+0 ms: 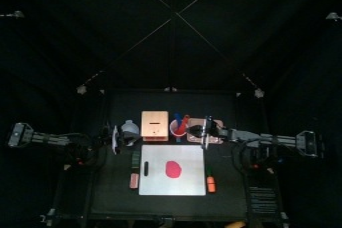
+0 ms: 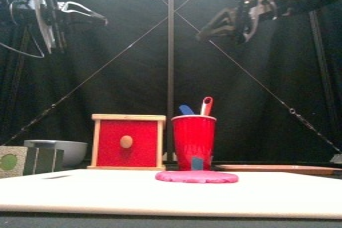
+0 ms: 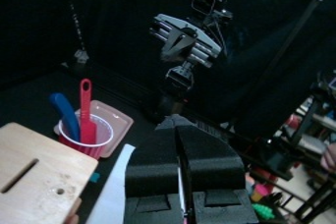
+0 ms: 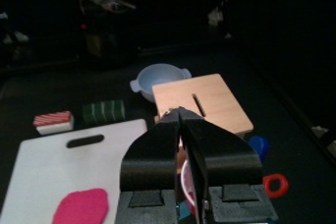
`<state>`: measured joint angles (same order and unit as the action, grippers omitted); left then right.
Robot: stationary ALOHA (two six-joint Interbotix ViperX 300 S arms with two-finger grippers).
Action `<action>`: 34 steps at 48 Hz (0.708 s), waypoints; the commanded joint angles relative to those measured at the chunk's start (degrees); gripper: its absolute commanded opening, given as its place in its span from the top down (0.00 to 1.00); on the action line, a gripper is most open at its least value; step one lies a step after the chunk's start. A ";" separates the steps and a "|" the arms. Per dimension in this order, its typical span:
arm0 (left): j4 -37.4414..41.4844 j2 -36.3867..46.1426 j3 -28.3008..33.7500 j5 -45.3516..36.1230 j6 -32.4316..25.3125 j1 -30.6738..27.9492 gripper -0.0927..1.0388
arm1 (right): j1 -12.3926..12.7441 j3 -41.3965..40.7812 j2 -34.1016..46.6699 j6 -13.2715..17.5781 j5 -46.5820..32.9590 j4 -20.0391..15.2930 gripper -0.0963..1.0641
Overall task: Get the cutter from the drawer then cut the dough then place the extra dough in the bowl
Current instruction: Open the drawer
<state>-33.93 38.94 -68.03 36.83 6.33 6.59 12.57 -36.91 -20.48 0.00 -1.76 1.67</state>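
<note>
A flat red dough disc [image 1: 171, 168] [image 2: 197, 177] lies on the white cutting board [image 1: 191, 155] [image 4: 53, 164]. Behind the board stands the pale wooden box [image 1: 156, 123] [image 4: 203, 105], its red drawer front [image 2: 128, 143] closed. No cutter shows. The blue-grey bowl [image 2: 62, 151] [image 4: 161, 76] sits left of the box. My left gripper [image 1: 126, 135] [image 3: 183, 164] hangs high above the table's left side, shut and empty. High on the right, near the red cup [image 1: 179, 126], my right gripper [image 1: 211, 132] [image 4: 184, 149] is also shut and holds nothing.
The red cup [image 2: 194, 140] [image 3: 84, 133] holds a blue and a red toy knife and stands by a pink tray [image 3: 116, 123]. A dark green sushi roll [image 4: 105, 112] and a red-and-white toy [image 4: 53, 122] lie near the bowl. A small orange toy lies right of the board.
</note>
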 commanded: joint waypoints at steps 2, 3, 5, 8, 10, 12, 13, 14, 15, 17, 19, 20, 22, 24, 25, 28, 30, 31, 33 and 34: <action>-14.33 -4.75 0.97 4.22 2.46 4.04 0.91 | -0.18 11.95 7.21 0.00 6.86 1.32 0.88; -16.17 -5.45 0.97 4.92 2.64 4.75 0.92 | -0.18 13.45 8.44 -0.09 8.26 1.58 0.88; -19.69 -7.12 1.14 6.50 2.64 6.15 0.91 | -0.18 16.26 10.81 -0.26 11.25 2.20 0.88; -23.99 -9.76 1.58 8.70 2.81 8.17 0.91 | 0.09 20.13 14.50 -0.44 15.21 3.16 0.88; -26.54 -11.60 2.20 10.11 2.81 9.40 0.91 | 0.09 22.32 17.05 -0.44 17.31 3.69 0.88; -29.62 -13.89 3.16 11.25 2.90 10.63 0.91 | 0.35 24.96 20.21 -0.62 19.42 4.04 0.88; -30.76 -14.85 3.60 11.60 2.90 10.99 0.91 | 0.44 25.84 21.36 -0.79 20.13 4.22 0.88; -31.90 -15.73 4.04 11.87 2.90 11.34 0.91 | 0.62 26.63 22.41 -0.88 20.83 4.22 0.88; -32.78 -16.79 4.48 12.04 2.90 11.43 0.91 | 0.79 27.42 23.38 -1.14 21.53 4.04 0.88; -34.54 -18.72 5.36 12.04 2.90 11.78 0.91 | 0.97 29.00 25.40 -1.49 22.59 3.96 0.88; -35.68 -20.48 6.24 11.95 2.90 11.78 0.91 | 1.14 30.15 27.16 -2.11 23.20 3.87 0.88; -36.04 -21.27 6.59 11.87 2.90 11.78 0.91 | 1.14 30.85 28.04 -2.37 23.55 3.78 0.88; -36.21 -22.68 7.47 11.51 3.08 11.78 0.91 | 1.23 31.99 29.62 -3.08 24.08 3.69 0.88; -36.21 -23.82 8.17 10.99 3.25 11.87 0.90 | 1.23 33.13 31.03 -3.52 24.70 3.52 0.88; -36.21 -24.43 8.35 10.72 3.43 11.78 0.90 | 1.32 33.66 31.64 -3.69 25.05 3.43 0.88; -36.39 -25.93 8.96 9.49 4.39 11.78 0.89 | 1.58 35.60 33.75 -3.96 26.63 3.08 0.88; -36.47 -26.54 9.14 9.23 5.10 11.69 0.89 | 1.76 36.47 34.80 -3.96 27.77 2.90 0.88; -36.65 -26.81 9.23 9.23 5.54 11.60 0.89 | 1.85 36.91 35.24 -4.04 28.39 2.72 0.88; -37.18 -27.25 9.49 9.23 6.50 11.25 0.89 | 2.02 37.62 35.95 -4.04 29.36 2.46 0.88; -37.44 -27.42 9.49 9.23 7.03 10.99 0.89 | 2.11 37.97 36.30 -4.04 29.71 2.37 0.88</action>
<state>-70.75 11.95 -59.94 45.97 12.48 18.19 13.89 -1.67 16.26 -3.96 26.63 4.48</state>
